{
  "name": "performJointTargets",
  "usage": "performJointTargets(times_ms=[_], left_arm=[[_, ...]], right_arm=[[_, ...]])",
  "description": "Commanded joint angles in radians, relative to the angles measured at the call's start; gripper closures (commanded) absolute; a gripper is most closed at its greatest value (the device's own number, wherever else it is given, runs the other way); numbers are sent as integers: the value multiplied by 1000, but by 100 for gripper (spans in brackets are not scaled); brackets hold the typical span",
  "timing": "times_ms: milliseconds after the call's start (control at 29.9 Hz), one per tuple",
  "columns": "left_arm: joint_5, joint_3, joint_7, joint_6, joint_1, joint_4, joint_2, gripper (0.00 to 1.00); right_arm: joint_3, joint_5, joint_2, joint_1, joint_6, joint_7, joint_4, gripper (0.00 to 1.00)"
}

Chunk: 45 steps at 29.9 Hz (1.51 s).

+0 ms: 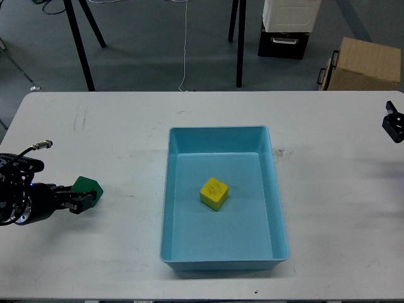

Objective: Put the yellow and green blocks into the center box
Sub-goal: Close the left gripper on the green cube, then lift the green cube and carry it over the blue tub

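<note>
A yellow block [214, 193] lies inside the blue center box [278, 221], a little left of its middle. A green block [88, 187] is at the left of the white table, tilted, at the tip of my left gripper [78, 201]. The gripper's dark fingers [74, 203] are closed against the block's near side. My right gripper [394, 126] shows only as a small dark part at the right edge of the table, far from the box. Its fingers cannot be told apart.
The white table [126, 139] reaches to the near edge at the bottom. Behind it on the floor stand black stand legs [240, 44], a black-and-white case [287, 28] and a cardboard box [363, 63].
</note>
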Motion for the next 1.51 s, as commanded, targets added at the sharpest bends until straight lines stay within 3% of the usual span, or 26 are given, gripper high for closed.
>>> performJointTargets(times_ms=[0, 134, 301, 468, 602, 1037, 1472], left_arm=[[-24, -40, -44, -10, -39, -11, 59, 67], [-171, -92, -146, -117, -101, -32, 105, 68], [-297, -185, -258, -117, -170, -98, 106, 69], [-305, -169, -266, -117, -245, -118, -40, 69], [-303, -169, -282, -117, -260, -120, -62, 68], [-279, -100, -272, -117, -309, -121, -289, 67], [-225, -41, -268, -117, -311, -109, -344, 57]], right_arm=[[-2, -1, 0, -2, 2, 0, 0, 0], [-2, -3, 0, -3, 2, 0, -1, 0], [0, -46, 3, -2, 0, 0, -3, 0], [-2, -50, 5, 0, 0, 0, -3, 0], [-5, -55, 4, -2, 0, 0, -6, 0], [-3, -93, 4, -2, -3, 0, -5, 0], [-2, -93, 5, -2, -3, 2, -3, 0]])
